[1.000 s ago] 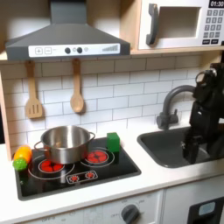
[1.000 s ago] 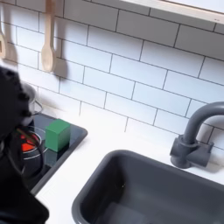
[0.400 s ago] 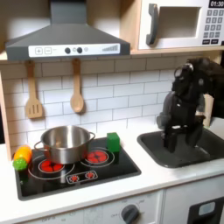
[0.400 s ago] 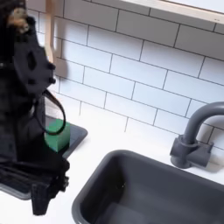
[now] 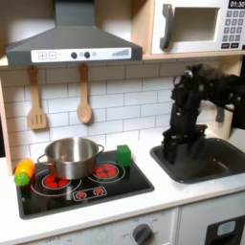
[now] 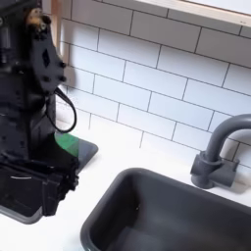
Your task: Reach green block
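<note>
The green block is a small bright green box standing on the black stove top, at its back right corner beside the steel pot. In the second exterior view the arm covers most of the green block. My gripper hangs from the black arm over the left end of the sink, to the right of the block in the first exterior view and apart from it. Its fingers look open, with nothing between them. In the second exterior view my gripper sits low at the left, in front of the block.
A dark sink and a grey faucet lie right of the stove. An orange and green toy vegetable sits at the stove's left edge. Wooden utensils hang on the tiled wall under the hood.
The arm has swung left in the first exterior view, from over the sink's right side to its left end, closer to the block. In the second exterior view it now hides more of the block.
</note>
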{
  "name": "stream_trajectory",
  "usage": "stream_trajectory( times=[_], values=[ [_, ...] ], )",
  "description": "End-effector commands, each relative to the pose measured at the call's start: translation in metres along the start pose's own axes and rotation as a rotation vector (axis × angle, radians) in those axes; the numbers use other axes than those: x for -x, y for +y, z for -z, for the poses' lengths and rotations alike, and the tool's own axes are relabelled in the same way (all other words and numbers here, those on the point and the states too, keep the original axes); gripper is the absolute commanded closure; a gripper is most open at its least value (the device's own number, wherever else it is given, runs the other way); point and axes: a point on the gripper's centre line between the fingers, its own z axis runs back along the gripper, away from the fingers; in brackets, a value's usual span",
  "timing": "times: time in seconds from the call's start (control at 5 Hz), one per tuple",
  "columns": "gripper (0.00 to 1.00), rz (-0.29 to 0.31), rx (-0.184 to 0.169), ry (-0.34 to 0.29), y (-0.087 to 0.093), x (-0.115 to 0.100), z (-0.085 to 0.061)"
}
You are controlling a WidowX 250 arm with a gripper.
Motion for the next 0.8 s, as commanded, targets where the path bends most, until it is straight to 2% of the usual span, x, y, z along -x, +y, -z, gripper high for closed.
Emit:
stream_trajectory(
  times=[0.0, 0.4, 0.6],
  values=[
    [0.00, -0.006, -0.005, -0.006, 0.011, -0.031, 0.007],
    [0.00, -0.005, -0.019, 0.004, 0.017, -0.052, 0.017],
    [0.00, -0.006, -0.011, 0.003, 0.018, -0.067, 0.021]
  ],
)
